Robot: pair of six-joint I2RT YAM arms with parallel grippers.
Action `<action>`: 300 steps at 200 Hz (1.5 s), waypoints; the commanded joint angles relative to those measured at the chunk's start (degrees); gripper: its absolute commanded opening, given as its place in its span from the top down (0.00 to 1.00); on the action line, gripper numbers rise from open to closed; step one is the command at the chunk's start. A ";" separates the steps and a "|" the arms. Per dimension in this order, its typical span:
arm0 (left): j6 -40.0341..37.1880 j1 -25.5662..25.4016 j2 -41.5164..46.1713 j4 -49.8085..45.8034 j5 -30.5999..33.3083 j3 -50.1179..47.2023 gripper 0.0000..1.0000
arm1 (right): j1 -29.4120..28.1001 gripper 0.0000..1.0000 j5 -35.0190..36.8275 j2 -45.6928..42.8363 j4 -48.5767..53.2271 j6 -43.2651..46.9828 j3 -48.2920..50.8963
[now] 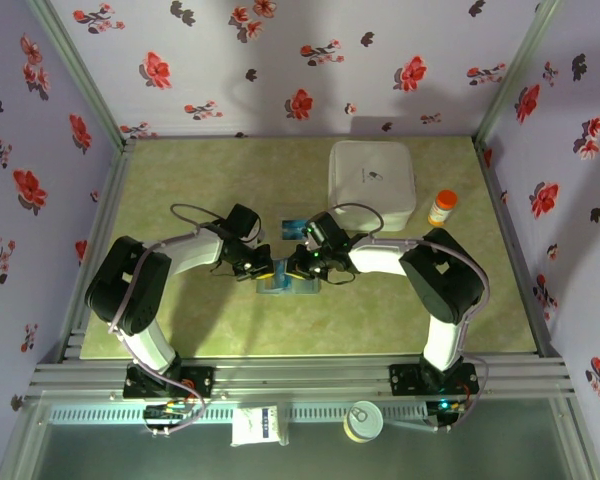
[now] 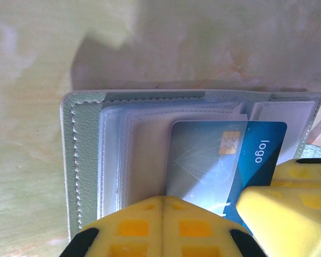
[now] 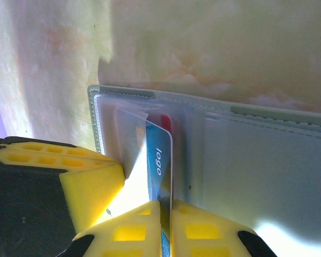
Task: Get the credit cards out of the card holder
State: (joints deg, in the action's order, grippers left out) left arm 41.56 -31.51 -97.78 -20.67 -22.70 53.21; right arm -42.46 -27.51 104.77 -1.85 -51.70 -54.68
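We show the card holder (image 1: 280, 288) open on the tabletop (image 1: 230, 330): left pincer (image 2: 162, 214) closed over its left-hand sleeves; right pincer (image 3: 166, 214) part open around 1 blue card (image 3: 159, 160), long axis straight ahead, into its slot.

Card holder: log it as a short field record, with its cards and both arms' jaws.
card holder: open flat on the table
blue logo card: between right jaws at its edge, partly out of its sleeve
red card: tucked in the sleeve behind it
left jaws: shut, over the holder's left-hand sleeves
right jaws: part open around blue logo card
loose blue card: on the table beyond the holder
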 commanded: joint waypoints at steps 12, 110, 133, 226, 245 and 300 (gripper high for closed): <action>-1.11 -0.10 -0.24 -2.04 1.35 -0.78 0.99 | 0.61 0.90 1.27 -2.44 1.58 0.00 1.65; -0.71 -0.11 0.64 -2.15 1.35 -0.94 0.99 | 1.07 0.90 4.68 -7.83 10.83 4.88 0.85; -0.53 -0.09 1.51 -2.03 1.34 -0.81 0.99 | 1.06 0.92 5.65 -8.82 13.51 6.78 -0.24; 0.27 0.95 6.03 -0.95 1.87 -0.54 0.97 | 1.68 0.95 8.50 -9.85 28.81 25.03 -8.54; 0.44 1.52 7.34 -0.53 2.29 -1.40 0.96 | 1.75 0.97 9.74 -9.27 33.94 32.36 -11.68; 0.45 3.47 10.79 0.02 2.81 -4.07 0.96 | 2.64 1.00 14.92 -8.54 44.56 54.57 -18.27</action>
State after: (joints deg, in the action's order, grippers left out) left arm 41.63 -28.84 -89.25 -20.38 -20.93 50.50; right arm -40.51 -16.25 96.64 34.85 -11.33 -69.49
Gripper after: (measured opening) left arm 0.044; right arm 0.059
